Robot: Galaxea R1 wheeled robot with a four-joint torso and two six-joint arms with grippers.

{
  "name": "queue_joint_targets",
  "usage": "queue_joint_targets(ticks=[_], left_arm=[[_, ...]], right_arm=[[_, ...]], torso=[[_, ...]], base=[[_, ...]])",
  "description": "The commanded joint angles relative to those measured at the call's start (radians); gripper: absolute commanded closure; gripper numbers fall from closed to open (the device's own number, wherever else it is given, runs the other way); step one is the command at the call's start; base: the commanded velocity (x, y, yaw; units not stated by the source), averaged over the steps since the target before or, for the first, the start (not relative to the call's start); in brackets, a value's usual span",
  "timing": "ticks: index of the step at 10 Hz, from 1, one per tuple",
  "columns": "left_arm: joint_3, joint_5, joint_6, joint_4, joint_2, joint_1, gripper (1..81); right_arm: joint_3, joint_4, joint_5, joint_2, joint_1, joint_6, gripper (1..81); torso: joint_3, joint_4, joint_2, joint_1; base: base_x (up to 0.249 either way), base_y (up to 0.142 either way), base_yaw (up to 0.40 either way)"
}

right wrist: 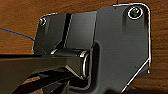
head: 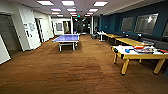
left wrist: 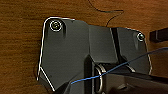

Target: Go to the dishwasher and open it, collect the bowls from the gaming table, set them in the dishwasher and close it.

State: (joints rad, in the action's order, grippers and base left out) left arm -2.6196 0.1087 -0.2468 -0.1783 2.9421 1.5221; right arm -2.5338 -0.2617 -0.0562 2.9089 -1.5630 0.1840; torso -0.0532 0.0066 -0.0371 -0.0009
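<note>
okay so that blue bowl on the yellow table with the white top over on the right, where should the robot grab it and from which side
Judging from afar, the blue bowl is best pinched at its rim from above. It sits near the corner of the gaming table, and flat colourful boxes lie close behind it, so coming down on the rim portion nearest that table corner looks freest. Its finer shape is too small to tell from here.

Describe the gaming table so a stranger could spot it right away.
Look along the dark blue wall on the room's right. The gaming table is the nearest table there: white top, yellow rim and legs, unlike the blue ping-pong table mid-room.
</note>
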Motion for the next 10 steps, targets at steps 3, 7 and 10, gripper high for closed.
queue_joint_targets(ticks=[3,7,10], left_arm=[[0.003,-0.043,0.0,0.003,-0.004,-0.049,1.0],[0.003,-0.043,0.0,0.005,-0.009,-0.049,1.0],[0.003,-0.043,0.0,0.005,-0.006,-0.047,1.0]], right_arm=[[0.001,-0.005,0.046,-0.009,0.039,-0.001,1.0],[0.001,-0.005,0.045,-0.008,0.037,-0.001,1.0],[-0.006,-0.005,0.047,-0.009,0.037,-0.001,1.0]], torso=[[0.0,0.0,0.0,0.001],[0.0,0.0,0.0,0.001],[0.0,0.0,0.0,0.001]], base=[[0.226,0.0,0.0],[0.235,0.0,0.0],[0.235,0.0,0.0]])
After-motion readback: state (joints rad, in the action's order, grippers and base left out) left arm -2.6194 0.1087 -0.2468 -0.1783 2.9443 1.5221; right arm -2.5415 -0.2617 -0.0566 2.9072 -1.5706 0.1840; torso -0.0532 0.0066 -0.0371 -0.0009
